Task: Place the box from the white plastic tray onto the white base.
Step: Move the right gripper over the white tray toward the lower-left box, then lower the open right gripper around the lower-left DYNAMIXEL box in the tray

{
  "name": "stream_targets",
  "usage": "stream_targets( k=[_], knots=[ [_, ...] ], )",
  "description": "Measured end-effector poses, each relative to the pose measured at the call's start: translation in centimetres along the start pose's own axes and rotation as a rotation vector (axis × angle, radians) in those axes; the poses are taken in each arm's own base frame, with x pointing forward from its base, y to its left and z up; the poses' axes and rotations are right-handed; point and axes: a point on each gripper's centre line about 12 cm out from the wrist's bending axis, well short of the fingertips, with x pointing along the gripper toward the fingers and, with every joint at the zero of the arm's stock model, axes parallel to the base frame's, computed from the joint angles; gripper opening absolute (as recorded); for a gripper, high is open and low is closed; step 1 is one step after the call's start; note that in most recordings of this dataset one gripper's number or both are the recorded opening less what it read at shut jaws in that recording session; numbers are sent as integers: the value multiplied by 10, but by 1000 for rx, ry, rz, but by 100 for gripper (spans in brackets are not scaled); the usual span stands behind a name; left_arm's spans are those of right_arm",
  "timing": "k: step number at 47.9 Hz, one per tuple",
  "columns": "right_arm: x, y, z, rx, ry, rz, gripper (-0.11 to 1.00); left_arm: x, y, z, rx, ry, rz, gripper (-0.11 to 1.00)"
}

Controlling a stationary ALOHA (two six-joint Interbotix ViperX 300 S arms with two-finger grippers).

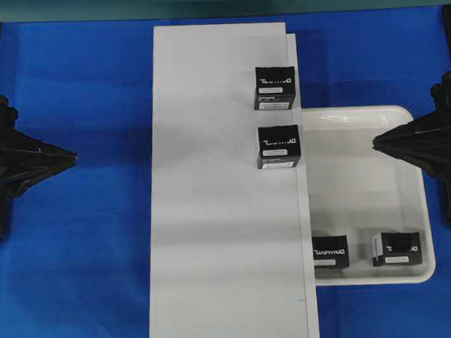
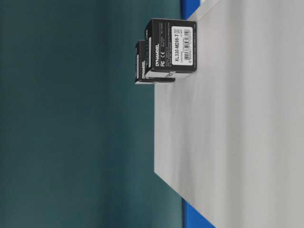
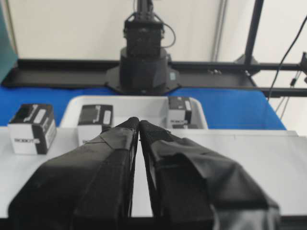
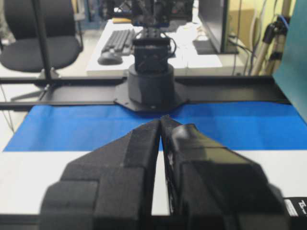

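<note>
Here, we read the scene so:
Lettering: nearest box [image 2: 171, 47] shows DYNAMIXEL, XL330-M288-T.
Boxes: two on white base [image 1: 212, 214], two in white plastic tray [image 1: 407, 206].
Left gripper [image 3: 139, 123]: closed, empty.
Right gripper [image 4: 160, 120]: closed, empty.

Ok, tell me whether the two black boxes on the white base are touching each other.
Apart. The overhead view shows a strip of bare white base between the farther box and the nearer box.
</note>
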Motion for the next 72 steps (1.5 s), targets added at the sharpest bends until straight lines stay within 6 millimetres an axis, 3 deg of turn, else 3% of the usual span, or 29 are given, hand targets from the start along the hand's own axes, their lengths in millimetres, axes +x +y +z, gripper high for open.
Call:
stream_targets(
  k=[6,11,24,31,57,72],
  knots=[
    [1,-2,-4,64,41,-13,0,3,0,9,-12,2,0,-1],
    [4,-3,-8,141,148,-29,-1,8,0,14,-9,43,-2,-7],
    [16,0,-8,263,405,-44,-1,18,-6,17,-9,170,-25,-7],
    [23,5,-19,330,567,-51,-1,18,-6,11,-12,226,-28,-7],
    [56,53,-53,243,1091,69,0,18,-6,13,-13,239,-28,-7],
    [75,57,-81,184,1294,48,2,18,-6,14,-13,238,-28,-7]
  ],
)
